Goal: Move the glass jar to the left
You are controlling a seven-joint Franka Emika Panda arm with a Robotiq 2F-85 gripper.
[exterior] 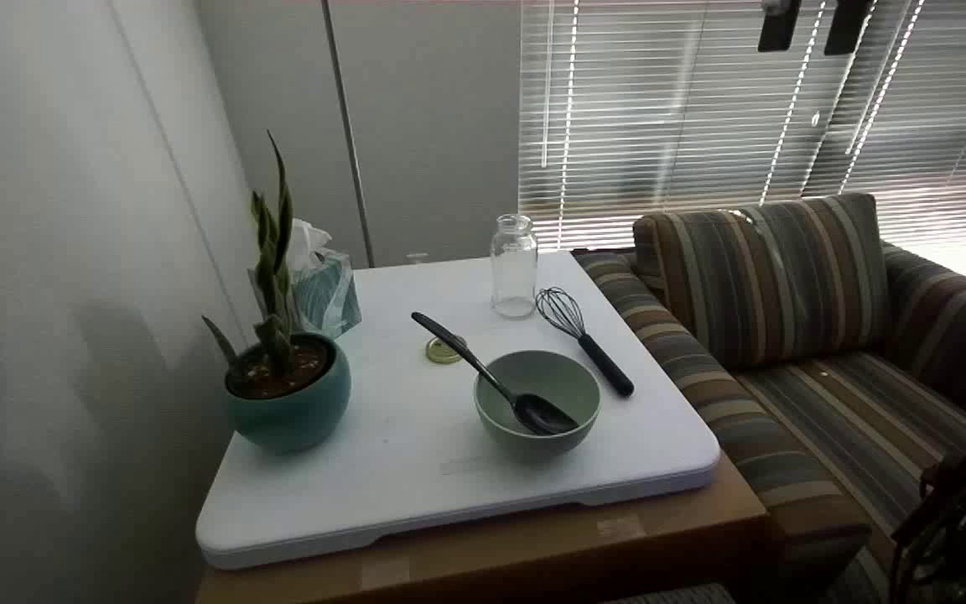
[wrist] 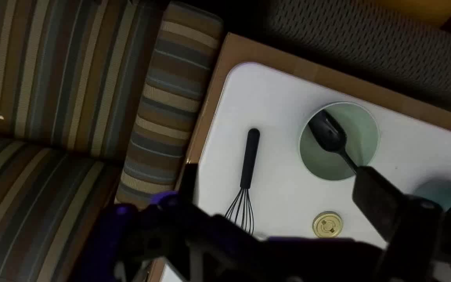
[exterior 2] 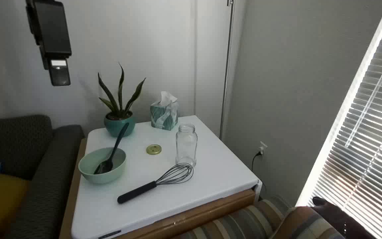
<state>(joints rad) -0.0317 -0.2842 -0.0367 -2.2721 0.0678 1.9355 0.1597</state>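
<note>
Glass jar [exterior 2: 186, 146]: standing upright on table [exterior 2: 221, 179], just beside wire end of whisk [exterior 2: 155, 184] | Gold lid [exterior 2: 154, 149]: flat, apart from jar | Hand [wrist: 277, 178]: well clear of jar, fingers spread wide, holding nothing

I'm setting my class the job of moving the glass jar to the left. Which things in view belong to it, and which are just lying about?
Belong to the job:
glass jar, upright and uncapped
claw, open and empty

Just lying about:
whisk
grey-green bowl
black spoon, its head in that bowl
gold lid
potted plant
tissue box
</note>
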